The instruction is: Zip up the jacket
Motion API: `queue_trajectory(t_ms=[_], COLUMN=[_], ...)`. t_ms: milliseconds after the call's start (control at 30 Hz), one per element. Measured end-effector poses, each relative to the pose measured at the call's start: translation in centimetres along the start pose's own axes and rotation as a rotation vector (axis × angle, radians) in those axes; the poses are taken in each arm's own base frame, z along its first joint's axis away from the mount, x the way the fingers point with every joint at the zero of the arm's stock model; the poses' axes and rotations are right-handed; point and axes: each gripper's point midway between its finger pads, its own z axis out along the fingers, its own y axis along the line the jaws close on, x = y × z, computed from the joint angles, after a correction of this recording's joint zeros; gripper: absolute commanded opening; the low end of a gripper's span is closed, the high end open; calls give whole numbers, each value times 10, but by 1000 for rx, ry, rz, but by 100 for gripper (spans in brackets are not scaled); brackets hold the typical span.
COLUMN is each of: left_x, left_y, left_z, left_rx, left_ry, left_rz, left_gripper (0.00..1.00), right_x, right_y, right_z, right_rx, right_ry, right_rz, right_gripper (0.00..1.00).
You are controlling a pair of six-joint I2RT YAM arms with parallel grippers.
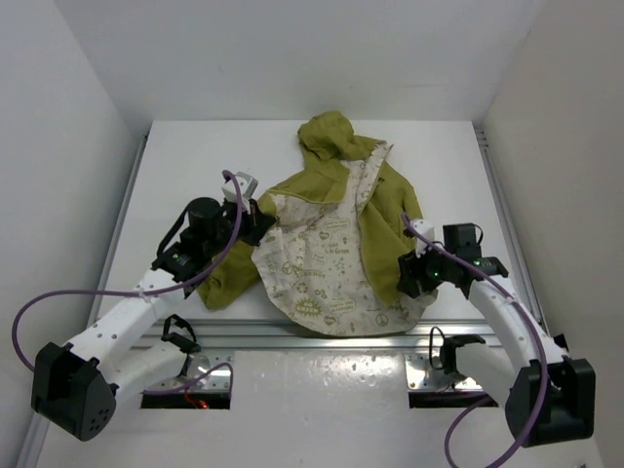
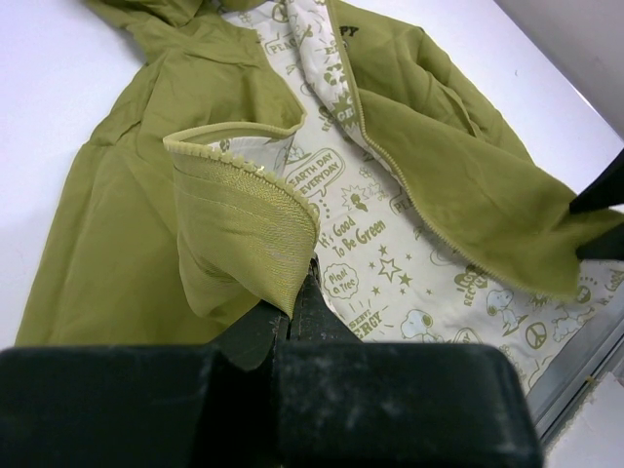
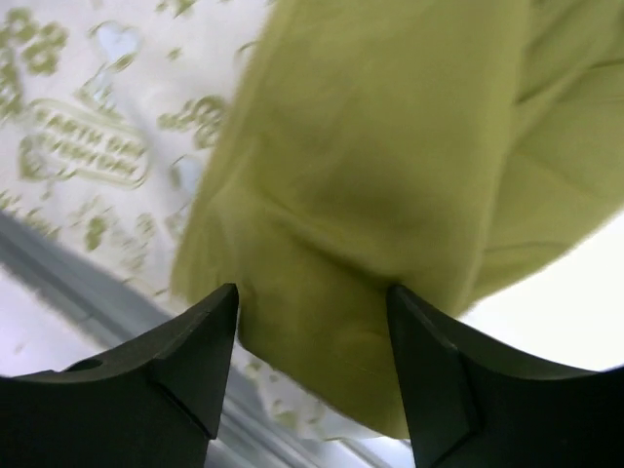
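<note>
Left wrist: my left gripper is pinched shut on the jacket at its zippered front edge. The zipper runs away ahead-right. My right gripper gapes, with the olive front edge just ahead between the jaws.

The left arm and the right arm are built of rounded white links with black joint housings. Each ends near a lower corner in a chunky black base block, the left one dotted with small holes. A purple cable loops along each arm. The left gripper is matt black and dusty; the right gripper has black wedge-shaped fingers.
</note>
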Motion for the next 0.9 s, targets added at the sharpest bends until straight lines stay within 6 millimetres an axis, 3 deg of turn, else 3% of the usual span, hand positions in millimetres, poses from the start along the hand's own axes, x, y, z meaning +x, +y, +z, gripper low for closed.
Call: queue_trajectory(t_ms=[67,200,233,300,633,900], left_x=[0,0,0,0,1,2], left_y=[0,0,0,0,0,0], left_z=[0,0,0,0,0,1], left_rx=[0,0,0,0,2,2], left_ry=[0,1,1,1,3,8], left_rz=[0,0,0,0,-4,-5], left_gripper=[0,0,0,0,0,0], right_x=[6,10,9,6,14,21], right_y=[10,23,24,27,40,11], right_z=[2,2,2,0,12,24], right_rx=[-59,-121,-125,-128,-17,179], right_ry=[25,47,42,28,140,220], right_rz=[27,56,56,48,-156,-188], right_gripper=[67,83,92,98,100,100])
